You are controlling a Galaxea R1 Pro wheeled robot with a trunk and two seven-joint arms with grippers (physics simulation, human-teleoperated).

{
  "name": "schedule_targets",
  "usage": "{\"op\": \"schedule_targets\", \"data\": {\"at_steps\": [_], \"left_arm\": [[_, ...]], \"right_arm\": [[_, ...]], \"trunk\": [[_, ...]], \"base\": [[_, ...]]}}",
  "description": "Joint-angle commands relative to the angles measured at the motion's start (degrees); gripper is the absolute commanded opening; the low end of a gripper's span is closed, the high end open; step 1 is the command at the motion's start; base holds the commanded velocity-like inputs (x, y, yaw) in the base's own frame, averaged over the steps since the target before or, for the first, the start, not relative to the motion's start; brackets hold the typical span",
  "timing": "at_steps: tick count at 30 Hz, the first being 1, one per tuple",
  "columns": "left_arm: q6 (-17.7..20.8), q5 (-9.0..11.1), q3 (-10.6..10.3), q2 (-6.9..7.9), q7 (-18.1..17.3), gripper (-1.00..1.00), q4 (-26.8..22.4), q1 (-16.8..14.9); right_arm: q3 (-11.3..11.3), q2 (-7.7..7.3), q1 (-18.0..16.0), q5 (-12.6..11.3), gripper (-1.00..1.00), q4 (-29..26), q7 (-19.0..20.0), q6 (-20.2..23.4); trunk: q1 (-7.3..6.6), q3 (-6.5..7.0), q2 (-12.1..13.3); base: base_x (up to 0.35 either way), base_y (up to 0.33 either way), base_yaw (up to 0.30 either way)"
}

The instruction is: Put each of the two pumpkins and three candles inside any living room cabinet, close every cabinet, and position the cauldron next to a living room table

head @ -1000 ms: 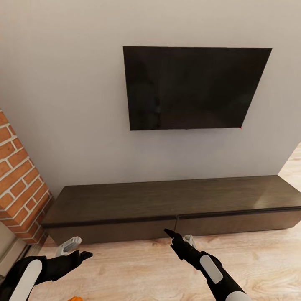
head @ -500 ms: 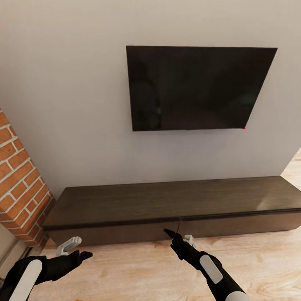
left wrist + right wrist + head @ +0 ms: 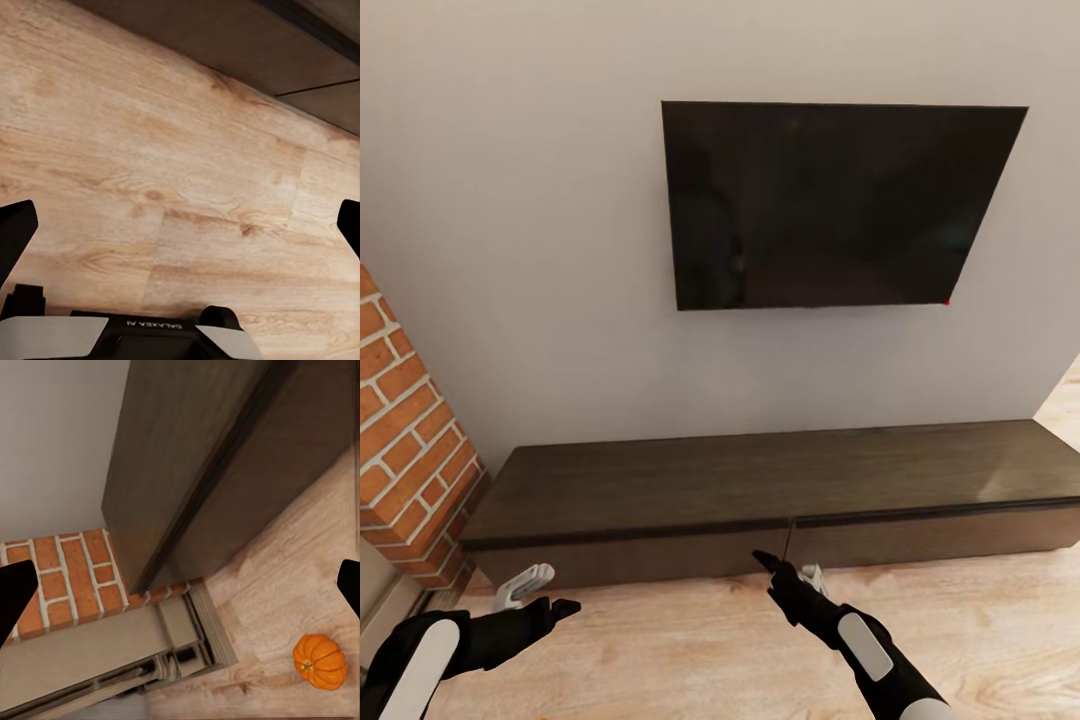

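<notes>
A small ribbed orange pumpkin (image 3: 320, 661) sits alone on the pale wood-plank floor (image 3: 690, 650), near the red brick fireplace (image 3: 405, 440) at the left end of the long, low dark brown cabinet (image 3: 760, 490), whose drawer fronts are all shut. My left pincer (image 3: 540, 593) and right pincer (image 3: 788, 568) hang just in front of it, both spread wide and empty. Above, a black flat television (image 3: 830, 205) is mounted on the grey wall.
</notes>
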Motion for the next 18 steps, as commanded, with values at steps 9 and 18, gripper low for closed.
{"op": "schedule_targets", "data": {"at_steps": [9, 18], "left_arm": [[0.13, 10.94, -0.46, 3.08, -0.03, 1.0, -0.47, 0.0], [0.13, 17.09, -1.05, 6.9, 0.0, 1.0, -0.48, 0.0]], "right_arm": [[-1.28, 0.05, 0.0, -0.12, 1.0, 1.42, 3.44, 0.14], [-3.34, 0.79, 0.0, -1.16, 1.0, 1.4, 3.86, -0.21]], "trunk": [[1.98, -1.62, -3.62], [3.96, -3.24, -7.23]], "base": [[0.0, 0.0, 0.0], [0.0, 0.0, 0.0]]}}
